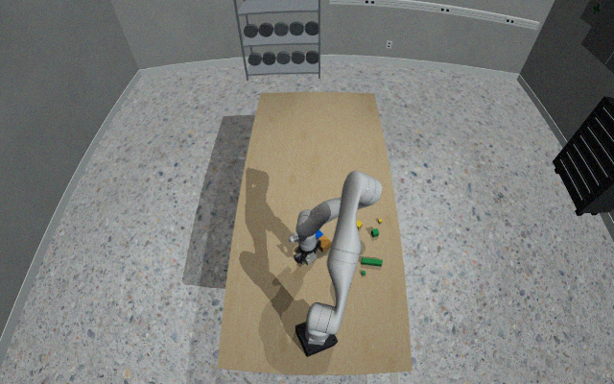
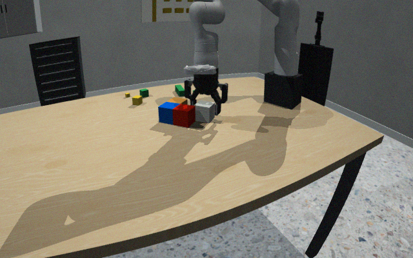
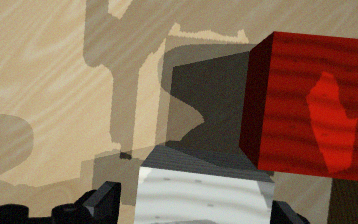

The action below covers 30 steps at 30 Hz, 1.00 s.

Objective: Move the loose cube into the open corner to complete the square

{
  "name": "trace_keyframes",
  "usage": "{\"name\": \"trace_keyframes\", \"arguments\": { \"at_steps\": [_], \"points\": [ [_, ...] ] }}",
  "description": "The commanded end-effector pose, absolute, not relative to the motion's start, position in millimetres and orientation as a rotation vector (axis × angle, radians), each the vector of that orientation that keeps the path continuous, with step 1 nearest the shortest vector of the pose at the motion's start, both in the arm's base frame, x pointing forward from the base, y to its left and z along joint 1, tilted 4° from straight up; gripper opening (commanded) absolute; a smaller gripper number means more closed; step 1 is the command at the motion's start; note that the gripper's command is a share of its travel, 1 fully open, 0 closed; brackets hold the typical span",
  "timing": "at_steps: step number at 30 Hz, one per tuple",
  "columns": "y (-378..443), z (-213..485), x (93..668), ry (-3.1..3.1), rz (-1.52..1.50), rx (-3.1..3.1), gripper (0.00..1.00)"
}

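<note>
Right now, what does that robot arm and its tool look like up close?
The arm is a chain of smooth, rounded, light grey tubes on a black square base. The tool is black, with jointed fingers, below a pale collar. No outside cables or markings show.

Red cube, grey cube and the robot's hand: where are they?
red cube [image 2: 184, 115]: exterior view, its front face.
grey cube [image 2: 204, 111]: exterior view, its front face.
hand [image 2: 206, 104]: exterior view, open, midway between its fingertips.
</note>
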<state>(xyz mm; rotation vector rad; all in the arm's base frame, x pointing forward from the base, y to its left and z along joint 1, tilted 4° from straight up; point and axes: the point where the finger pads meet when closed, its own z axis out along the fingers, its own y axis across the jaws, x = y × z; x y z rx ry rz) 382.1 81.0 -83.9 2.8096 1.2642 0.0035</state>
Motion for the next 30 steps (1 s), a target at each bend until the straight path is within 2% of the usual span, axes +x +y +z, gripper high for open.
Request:
{"name": "trace_keyframes", "arguments": {
  "at_steps": [1, 30],
  "points": [
    [81, -78, 384, 1.263, 0.011, 2.808, 0.84],
    [85, -7, 382, 1.263, 0.011, 2.808, 0.84]
  ]
}}
